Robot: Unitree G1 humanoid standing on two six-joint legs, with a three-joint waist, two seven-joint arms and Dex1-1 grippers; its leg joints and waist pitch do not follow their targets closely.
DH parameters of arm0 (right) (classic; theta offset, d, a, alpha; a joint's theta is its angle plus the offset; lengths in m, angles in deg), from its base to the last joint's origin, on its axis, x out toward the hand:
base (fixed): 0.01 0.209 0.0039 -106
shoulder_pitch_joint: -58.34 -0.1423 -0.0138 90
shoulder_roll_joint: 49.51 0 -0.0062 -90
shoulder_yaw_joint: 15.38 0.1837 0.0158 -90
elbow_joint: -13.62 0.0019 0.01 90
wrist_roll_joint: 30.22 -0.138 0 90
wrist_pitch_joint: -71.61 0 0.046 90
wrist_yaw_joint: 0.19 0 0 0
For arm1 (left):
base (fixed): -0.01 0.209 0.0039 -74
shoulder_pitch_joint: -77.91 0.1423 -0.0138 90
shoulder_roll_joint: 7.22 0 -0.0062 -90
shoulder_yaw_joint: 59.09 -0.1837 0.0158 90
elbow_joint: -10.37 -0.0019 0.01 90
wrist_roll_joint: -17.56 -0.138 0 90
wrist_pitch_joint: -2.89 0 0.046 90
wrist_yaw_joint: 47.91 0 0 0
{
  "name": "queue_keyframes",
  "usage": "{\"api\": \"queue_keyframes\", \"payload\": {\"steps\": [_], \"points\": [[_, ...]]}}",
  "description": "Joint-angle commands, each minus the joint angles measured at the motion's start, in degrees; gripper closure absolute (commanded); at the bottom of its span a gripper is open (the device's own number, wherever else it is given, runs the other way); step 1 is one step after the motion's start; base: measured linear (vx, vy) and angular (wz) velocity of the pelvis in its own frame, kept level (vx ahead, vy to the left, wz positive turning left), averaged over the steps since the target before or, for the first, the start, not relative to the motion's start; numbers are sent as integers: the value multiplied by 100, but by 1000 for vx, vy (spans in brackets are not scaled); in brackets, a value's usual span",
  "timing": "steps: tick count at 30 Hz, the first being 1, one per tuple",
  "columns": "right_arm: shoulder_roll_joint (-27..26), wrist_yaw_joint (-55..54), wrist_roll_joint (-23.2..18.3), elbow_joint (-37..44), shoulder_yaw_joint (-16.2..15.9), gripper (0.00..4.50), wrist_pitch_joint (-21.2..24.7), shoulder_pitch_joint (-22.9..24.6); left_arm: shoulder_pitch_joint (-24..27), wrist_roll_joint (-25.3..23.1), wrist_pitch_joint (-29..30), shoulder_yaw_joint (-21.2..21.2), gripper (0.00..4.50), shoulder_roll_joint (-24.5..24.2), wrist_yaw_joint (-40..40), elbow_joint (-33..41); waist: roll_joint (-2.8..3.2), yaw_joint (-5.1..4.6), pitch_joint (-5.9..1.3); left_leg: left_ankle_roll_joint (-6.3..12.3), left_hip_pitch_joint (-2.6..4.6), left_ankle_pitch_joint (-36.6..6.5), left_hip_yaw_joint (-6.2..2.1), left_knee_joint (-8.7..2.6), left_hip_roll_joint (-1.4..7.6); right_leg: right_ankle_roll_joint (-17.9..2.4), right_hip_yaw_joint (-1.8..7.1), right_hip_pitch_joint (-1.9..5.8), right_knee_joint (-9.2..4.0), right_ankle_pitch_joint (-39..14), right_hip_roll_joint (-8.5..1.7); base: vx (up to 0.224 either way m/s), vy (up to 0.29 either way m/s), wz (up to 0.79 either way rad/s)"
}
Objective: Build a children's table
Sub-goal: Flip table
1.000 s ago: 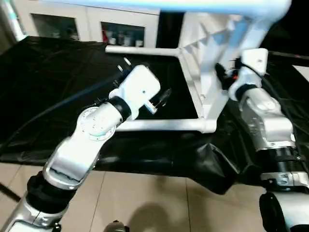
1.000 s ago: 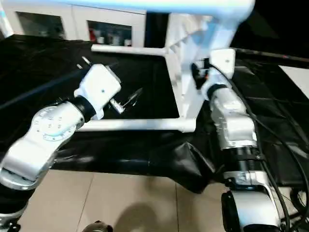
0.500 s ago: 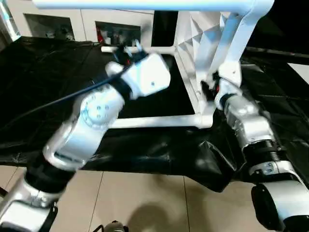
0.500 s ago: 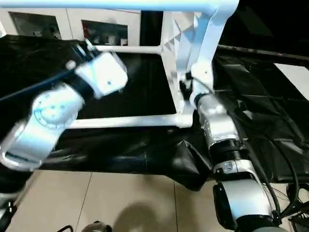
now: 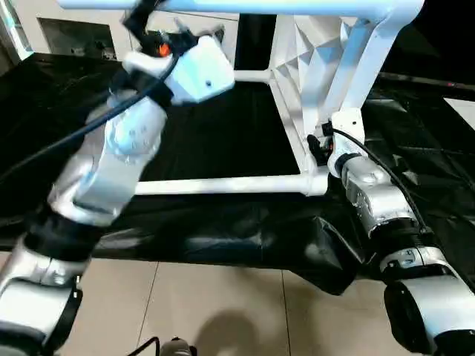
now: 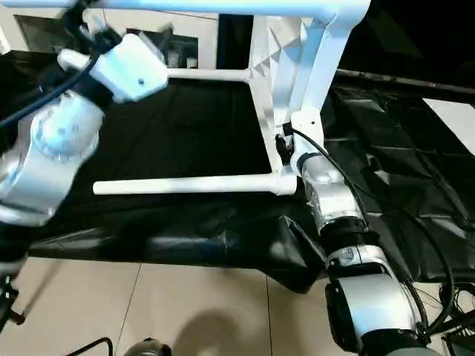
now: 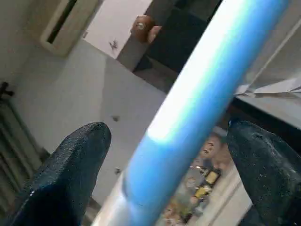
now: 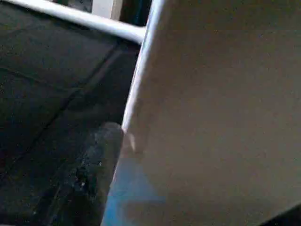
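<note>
The left tool [image 7: 164, 155] is raised high at the far left, its two black fingers [image 7: 66, 174] spread wide with the uppermost leg [image 7: 197, 94] of the children's table [image 5: 312, 81] running between them — the pads stand apart from the tube, one on each side, not touching it. That leg [image 5: 223, 7] runs across the top of the head view. The table lies tipped on its side on the black-draped counter [image 5: 223, 126]: the tabletop [image 5: 308, 52] stands on edge with its ribbed underside facing left, and its white legs stick out leftward. A far leg [image 5: 249, 75] reaches out level above the cloth, and the near leg [image 5: 223, 184] lies along the counter's front edge. At the right, the right tool [image 5: 319, 148] sits by the near corner socket [image 5: 319, 180], against the tabletop's edge; one black finger [image 8: 89, 174] shows beside the white panel, and whether this tool is pinching the panel or standing spread I cannot tell. Beyond the counter stand white cabinets [image 5: 74, 33].
</note>
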Motion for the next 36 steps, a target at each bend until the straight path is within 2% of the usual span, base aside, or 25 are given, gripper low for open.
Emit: {"api": "queue_keyframes", "payload": {"steps": [1, 5, 7, 8, 9, 11, 14, 18, 21, 23, 28, 31, 36], "points": [[16, -37, 61, -68, 85, 137, -51, -111, -157, -108, -62, -8, 0, -29, 5, -244, 55, -16, -413, -496, 223, -1259, -168, -410, 282, -945, 171, 103, -332, -399, -303, 0, 0, 0], [21, 50, 23, -61, 95, 137, -129, -108, -262, -96, 74, 110, 0, 25, 62, -669, 67, -14, -427, -498, 224, -1199, -167, -403, 276, -997, 170, 111, -308, -236, -300, 0, 0, 0], [23, 70, 15, -58, 99, 164, -144, -106, -272, 51, 105, 203, 0, 88, 39, -716, 88, -7, -434, -502, 228, -1164, -171, -400, 282, -1045, 164, 112, -291, -116, -305, 0, 0, 0], [23, 70, 14, -59, 99, 164, -145, -106, -272, 56, 105, 208, 0, 92, 39, -720, 73, -11, -429, -489, 225, -1157, -166, -401, 278, -1076, 163, 116, -298, -67, -297, 0, 0, 0], [22, 101, 2, -87, 108, 172, -193, -116, -293, 229, 149, 364, 27, 205, -4, -813, 90, -7, -429, -477, 227, -1164, -165, -399, 276, -1098, 165, 117, -294, -48, -297, 0, 0, 0], [22, 114, -4, -103, 112, 190, -221, -122, -309, 256, 202, 433, 34, 257, 28, -859, 85, -6, -427, -473, 232, -1191, -162, -400, 279, -1117, 166, 117, -299, -52, -301, 0, 0, 0], [18, 138, -16, -104, 118, 219, -272, -113, -332, 292, 288, 535, 62, 342, 29, -896, 120, 3, -422, -499, 241, -1370, -174, -414, 285, -1106, 166, 111, -318, -216, -310, 0, 0, 0], [21, 156, -16, -86, 125, 237, -305, -96, -323, 370, 243, 576, 93, 445, -28, -820, 113, 2, -420, -487, 232, -1388, -183, -422, 290, -1098, 165, 117, -321, -224, -309, 0, 0, 0], [34, 162, -17, -55, 132, 239, -313, -83, -254, 476, 259, 563, 115, 545, -160, -696, 141, 5, -420, -497, 239, -1429, -183, -421, 290, -1100, 166, 111, -323, -214, -310, 0, 0, 0], [49, 166, -18, -51, 139, 241, -319, -81, -202, 496, 274, 540, 121, 594, -207, -622, 126, 10, -418, -476, 233, -1404, -180, -420, 290, -1106, 168, 116, -326, -213, -313, 0, 0, 0], [109, 179, -16, -39, 161, 245, -356, -84, -37, 662, 367, 534, 143, 767, -384, -401, 132, 25, -419, -422, 230, -1301, -172, -410, 296, -1130, 167, 122, -321, -162, -314, 0, 0, 0], [185, 183, 45, -32, 150, 246, -391, -118, 61, 919, 520, 699, 149, 941, -407, -324, 123, 35, -412, -338, 212, -1206, -157, -398, 284, -1155, 173, 127, -328, -139, -312, 0, 0, 0], [628, 401, 225, 192, 90, 246, -375, -254, 162, 1564, 936, 1380, 149, 1366, -252, -301, 89, 82, -411, -136, 197, -1085, -137, -377, 277, -1159, 178, 141, -347, -375, -330, 0, 0, 0]]}}
